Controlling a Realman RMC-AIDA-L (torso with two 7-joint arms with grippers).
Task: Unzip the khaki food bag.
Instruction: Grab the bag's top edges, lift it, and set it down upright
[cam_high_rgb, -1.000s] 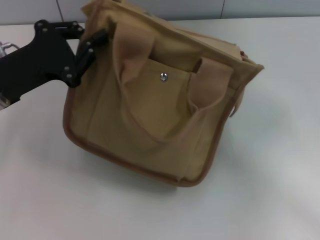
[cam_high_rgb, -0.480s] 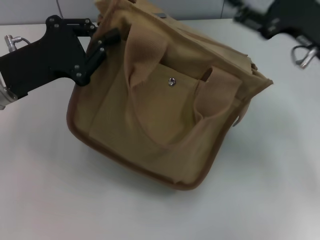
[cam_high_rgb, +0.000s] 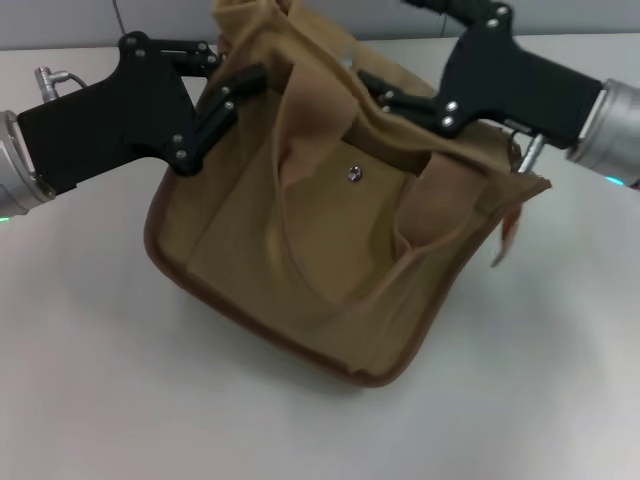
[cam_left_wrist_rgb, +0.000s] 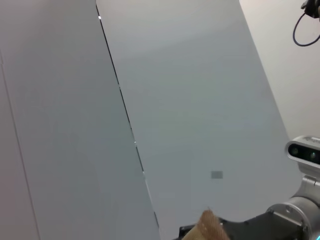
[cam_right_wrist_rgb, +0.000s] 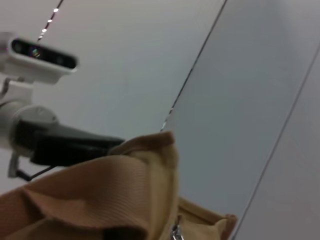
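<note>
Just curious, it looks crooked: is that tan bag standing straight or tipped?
Tipped. The khaki food bag leans toward the camera, front pocket facing up, held at its top left corner by the left gripper.

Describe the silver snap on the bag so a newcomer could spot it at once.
On the white table sits the khaki food bag, with the left gripper at its upper left corner and the right gripper over its top. The front pocket lies between the two handles. The silver snap, a small round stud near the pocket's top edge, is the only shiny metal on that face.
</note>
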